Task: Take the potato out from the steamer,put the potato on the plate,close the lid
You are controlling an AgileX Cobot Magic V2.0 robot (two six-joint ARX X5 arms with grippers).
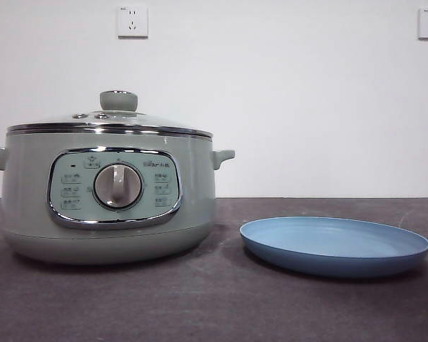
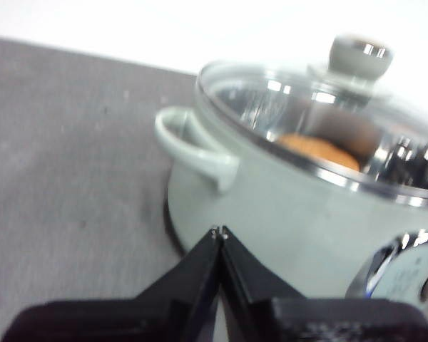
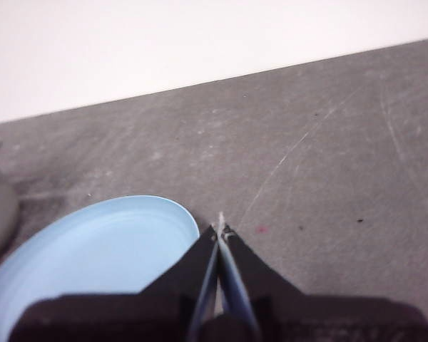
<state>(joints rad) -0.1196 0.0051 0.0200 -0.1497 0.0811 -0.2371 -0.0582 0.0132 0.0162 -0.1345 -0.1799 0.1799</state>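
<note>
The sage-green steamer (image 1: 107,196) stands at the left of the table with its glass lid (image 1: 110,121) on. In the left wrist view the steamer (image 2: 285,214) is close, and the brown-orange potato (image 2: 317,149) shows inside through the lid (image 2: 307,107). The light-blue plate (image 1: 335,246) lies empty to the steamer's right. My left gripper (image 2: 220,231) is shut and empty, just short of the steamer's wall near a side handle (image 2: 192,146). My right gripper (image 3: 221,224) is shut and empty beside the plate's rim (image 3: 189,221). Neither arm shows in the front view.
The table top (image 1: 214,306) is dark grey and scratched. A white wall with two sockets (image 1: 132,21) stands behind it.
</note>
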